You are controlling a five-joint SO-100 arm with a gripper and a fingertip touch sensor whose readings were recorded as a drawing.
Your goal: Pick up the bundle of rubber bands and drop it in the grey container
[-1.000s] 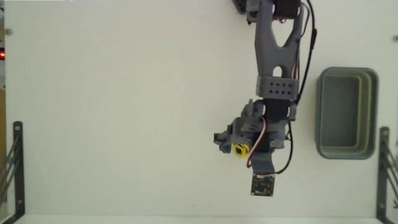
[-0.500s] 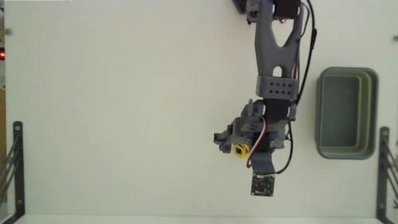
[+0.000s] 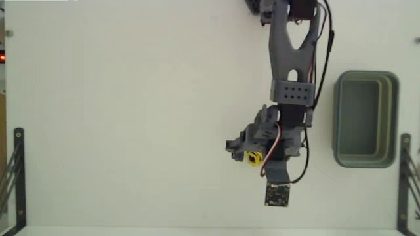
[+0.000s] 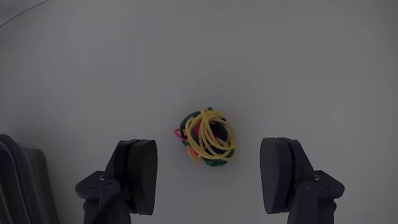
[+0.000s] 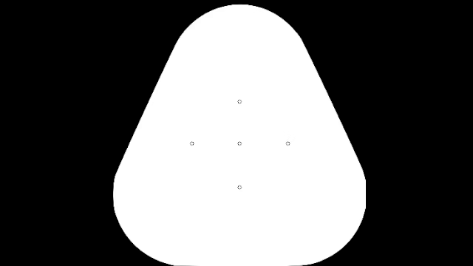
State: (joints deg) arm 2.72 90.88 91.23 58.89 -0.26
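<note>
While nothing is shifting across the last second, the grey two-finger gripper [image 4: 209,171] is hanging spread wide, grasping nothing. Its jaws are flanking the small knotty clump of mostly yellow rubber bands [image 4: 209,138]; closing looks next, with the grey-green rectangular plastic tub [image 3: 365,119] sitting well apart from that clump.

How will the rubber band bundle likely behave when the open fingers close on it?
The bundle of rubber bands is a loose tangle of thin loops, so it will probably squash rather than resist. It looks very light, and loops may snag or slip off the fingers. Lying flat between them, it seems unlikely to roll.
</note>
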